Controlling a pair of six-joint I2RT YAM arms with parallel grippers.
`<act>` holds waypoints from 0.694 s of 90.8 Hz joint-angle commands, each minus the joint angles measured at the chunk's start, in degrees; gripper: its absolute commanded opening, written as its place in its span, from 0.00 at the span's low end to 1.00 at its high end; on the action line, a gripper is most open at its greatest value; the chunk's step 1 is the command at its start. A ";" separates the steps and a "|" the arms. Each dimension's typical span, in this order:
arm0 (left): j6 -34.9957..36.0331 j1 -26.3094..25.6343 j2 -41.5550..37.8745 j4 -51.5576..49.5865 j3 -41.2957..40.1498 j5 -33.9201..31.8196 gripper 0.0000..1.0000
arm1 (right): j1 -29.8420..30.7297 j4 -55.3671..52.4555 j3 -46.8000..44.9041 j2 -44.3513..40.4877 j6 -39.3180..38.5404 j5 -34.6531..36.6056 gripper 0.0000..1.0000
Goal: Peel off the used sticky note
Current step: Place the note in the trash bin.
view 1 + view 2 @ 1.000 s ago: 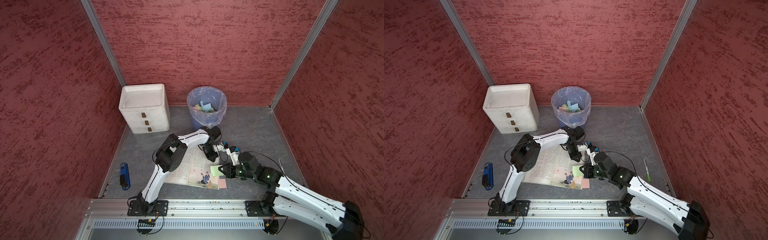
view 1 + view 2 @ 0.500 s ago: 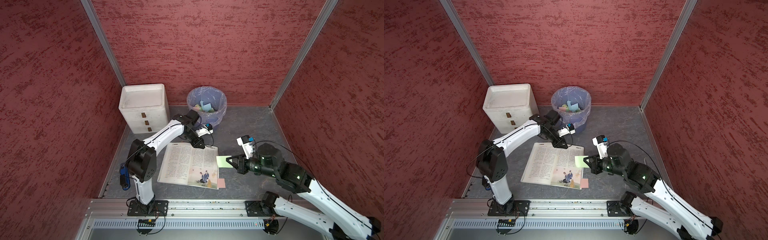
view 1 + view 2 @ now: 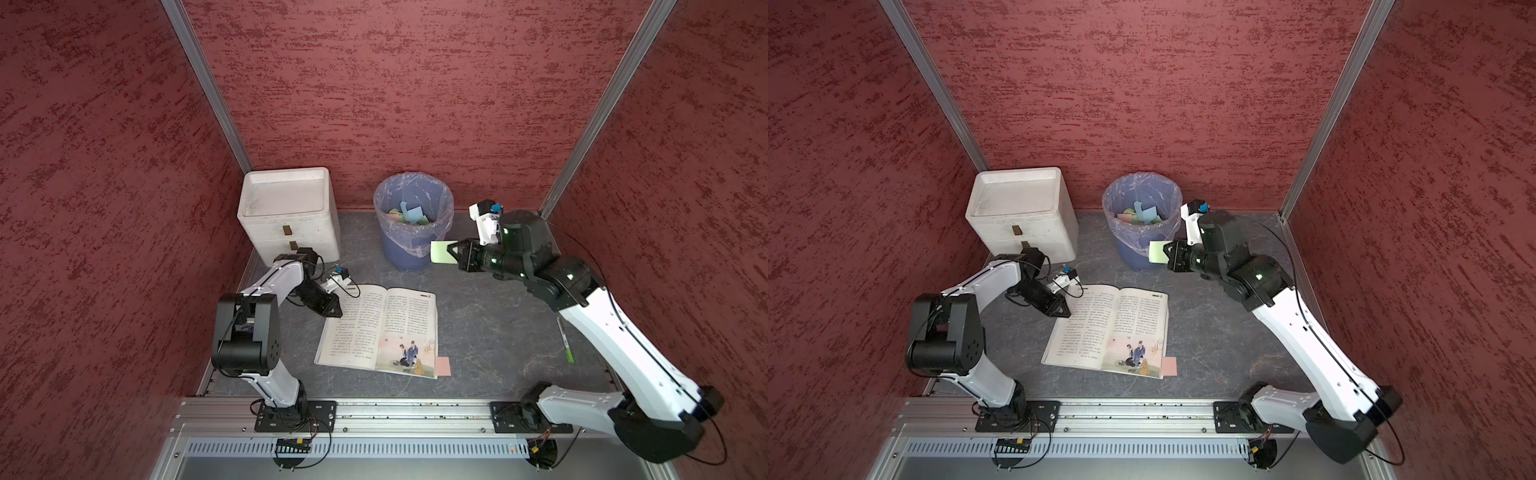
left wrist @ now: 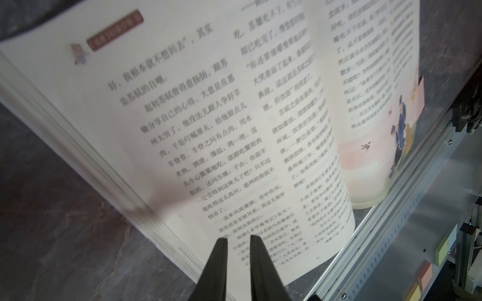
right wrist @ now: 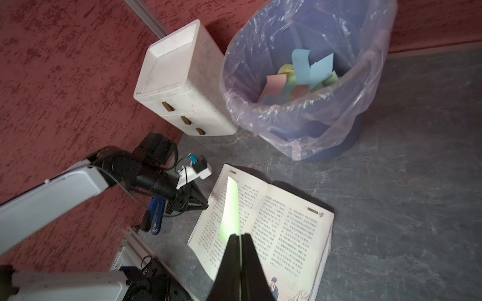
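A pale green sticky note (image 3: 440, 252) (image 3: 1155, 252) hangs in the air, pinched by one edge in my right gripper (image 3: 451, 251) (image 3: 1167, 251), which is shut on it just beside the bin. In the right wrist view the sticky note (image 5: 230, 208) sticks out edge-on from the shut gripper (image 5: 239, 235). An open book (image 3: 378, 328) (image 3: 1108, 328) lies flat on the floor. My left gripper (image 3: 337, 311) (image 4: 238, 238) hovers at the book's far left corner, jaws slightly open, holding nothing. A pink note (image 3: 443, 366) pokes out at the book's near right corner.
A blue bin (image 3: 399, 253) lined with a plastic bag holds several coloured notes. A white drawer unit (image 3: 286, 212) stands at the back left. A pen (image 3: 565, 340) lies by the right wall. A blue tool (image 5: 156, 216) lies by the left wall.
My right gripper has carried the green note up off the book's right page to the bin's side. My left gripper has drawn back to the book's far left corner and opened slightly.
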 commanded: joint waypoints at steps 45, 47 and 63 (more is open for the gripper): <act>1.16 -4.39 -1.15 9.52 -9.68 -4.23 0.12 | -3.31 -3.79 45.41 39.95 -5.65 7.16 0.00; 0.94 -4.67 -1.30 9.29 -9.48 -3.98 0.12 | -3.33 -3.93 46.42 40.86 -5.69 7.37 0.00; -0.11 -5.57 -1.72 8.38 -8.50 -2.23 0.11 | -3.31 -2.67 48.95 45.03 -6.13 8.50 0.00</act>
